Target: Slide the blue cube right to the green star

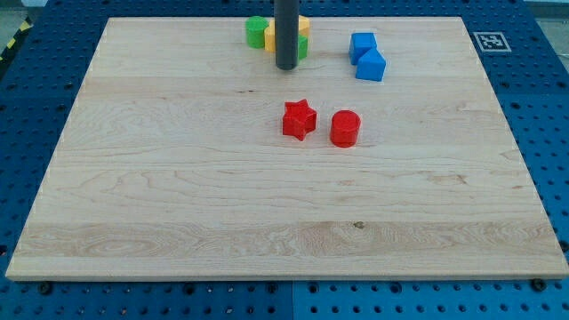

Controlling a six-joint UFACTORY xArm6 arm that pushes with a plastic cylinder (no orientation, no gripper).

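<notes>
Standing at the table's (178, 178) top edge, my tip (285, 68) touches down before green (257, 31) and yellow (284, 34) blocks. No fingers here. Two blue blocks, one the cube (371, 65), sit to its right; red star (300, 119) and cylinder (345, 128) lie below.

The setting reads as a robotics lab or test bench. A pale wooden board (267, 204) serves as the work surface and lies on a blue metal base (533, 107) drilled with a regular grid of holes, the kind used for mounting fixtures. A black-and-white fiducial marker (492, 41) sits at the board's corner at the view's top right. Yellow-and-black hazard striping (9, 43) runs along the view's top left edge.
</notes>
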